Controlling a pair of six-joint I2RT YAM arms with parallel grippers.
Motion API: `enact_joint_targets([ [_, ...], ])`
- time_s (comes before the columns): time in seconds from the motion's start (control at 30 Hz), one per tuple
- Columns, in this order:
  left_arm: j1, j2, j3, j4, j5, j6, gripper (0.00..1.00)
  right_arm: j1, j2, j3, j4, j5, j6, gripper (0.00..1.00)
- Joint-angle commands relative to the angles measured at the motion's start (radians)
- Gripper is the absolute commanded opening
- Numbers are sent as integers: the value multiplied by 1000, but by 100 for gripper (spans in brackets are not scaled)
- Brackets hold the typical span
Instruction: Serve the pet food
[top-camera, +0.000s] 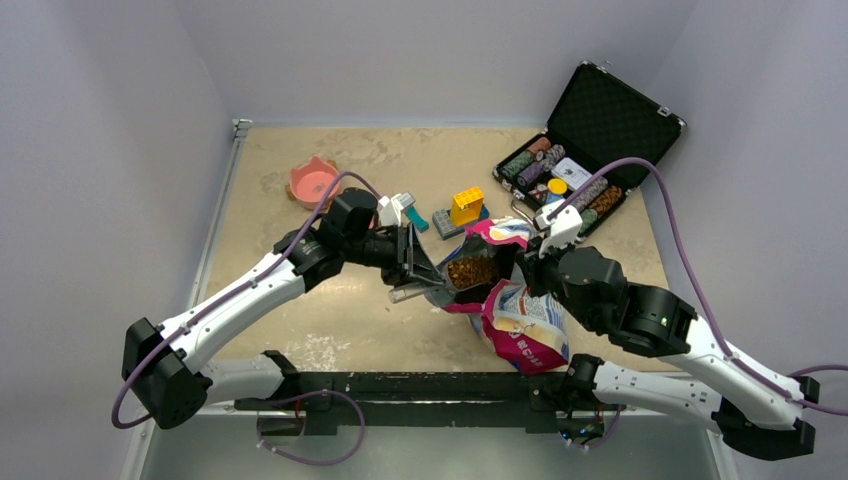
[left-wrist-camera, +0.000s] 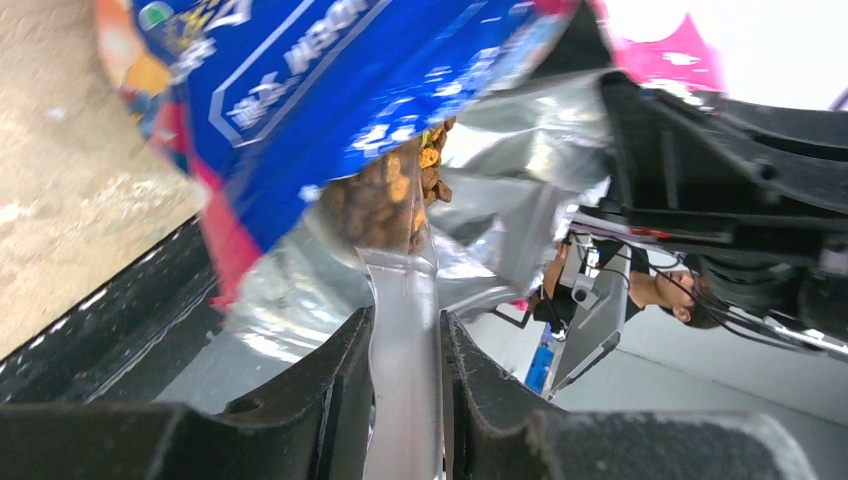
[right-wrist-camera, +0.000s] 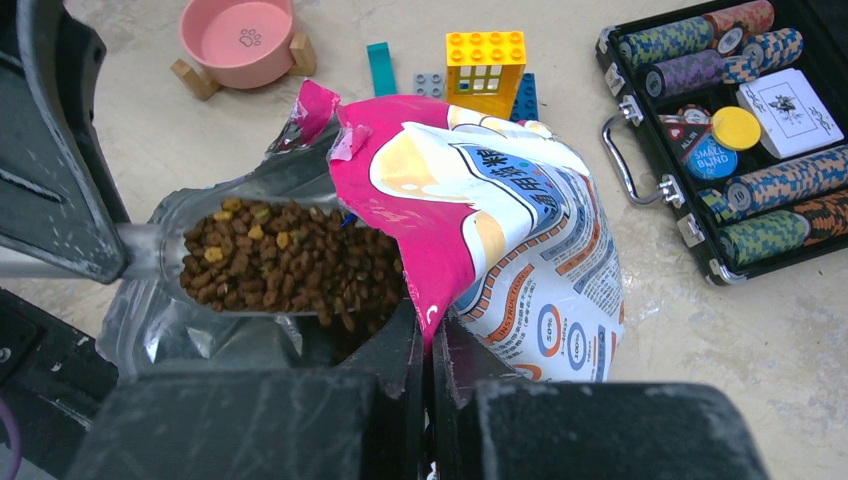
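In the middle of the top view, the left gripper (top-camera: 421, 272) pinches the clear scoop (left-wrist-camera: 404, 300), heaped with kibble (right-wrist-camera: 290, 265). The right gripper (right-wrist-camera: 430, 342) pinches the pink bag (right-wrist-camera: 400, 170)'s edge.

We see a bag (right-wrist-camera: 500, 230) of thin plastic film, glossy and creased outside, with a silvery foil-like lining (left-wrist-camera: 520, 130) that throws bright reflections. The kibble (right-wrist-camera: 290, 265) looks dry, matt and rough. The scoop (left-wrist-camera: 398, 290) is clear, smooth plastic. The left pincer (left-wrist-camera: 405, 320) and right pincer (right-wrist-camera: 428, 330) appear to us as matt black plastic, finely grainy, dusted pale along the edges. The table (right-wrist-camera: 700, 350) has a mottled beige, stone-like matt surface. The pink bowl (right-wrist-camera: 238, 35) is smooth with a soft sheen, on bare wooden feet (right-wrist-camera: 190, 78). The toy bricks (right-wrist-camera: 485, 65) are shiny moulded plastic. The case (top-camera: 615, 110) shows dimpled black foam inside its lid and a polished metal handle (right-wrist-camera: 610, 160).
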Motion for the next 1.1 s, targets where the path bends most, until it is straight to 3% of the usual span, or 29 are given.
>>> enact_joint_targets([
  [0.0, -6, -17, 50, -120, 0, 19, 0, 4, 2, 42, 29, 26, 24, 0],
  [0.43, -8, -43, 20, 37, 54, -66, 0, 4, 0, 33, 22, 22, 37, 0],
  [0.57, -4, -61, -78, 256, 109, -126, 0, 4, -2, 41, 2, 57, 56, 0],
  [0.67, 3, -88, -91, 262, 110, -101, 0, 4, -16, 48, -38, 137, 91, 0],
  [0.77, 14, -109, -135, 376, 132, -158, 0, 4, -43, 40, -61, 178, 104, 0],
  [0.87, 23, -119, -154, 429, 142, -192, 0, 3, -75, 21, -57, 168, 79, 0],
  [1.07, 45, -111, -218, 691, 146, -379, 0, 4, -97, 8, -53, 123, 55, 0],
])
